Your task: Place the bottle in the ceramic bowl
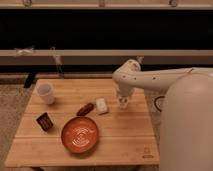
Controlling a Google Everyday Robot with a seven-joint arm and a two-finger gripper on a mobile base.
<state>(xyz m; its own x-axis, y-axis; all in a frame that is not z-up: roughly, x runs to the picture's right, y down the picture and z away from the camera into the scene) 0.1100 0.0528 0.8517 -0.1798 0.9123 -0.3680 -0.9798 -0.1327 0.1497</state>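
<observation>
The ceramic bowl [80,134] is orange-brown with a pale swirl inside and sits at the table's front, left of centre. My gripper [122,101] points down over the right middle of the table, to the right of and behind the bowl. A small whitish slim thing at its tip appears to be the bottle [122,104], at or just above the tabletop. I cannot tell whether it is held.
A white cup [46,93] stands at the back left. A small white rounded block [102,105] and a reddish-brown oblong thing [85,109] lie between gripper and bowl. A small dark packet [44,121] lies left of the bowl. The wooden table's [130,135] right edge is near my base.
</observation>
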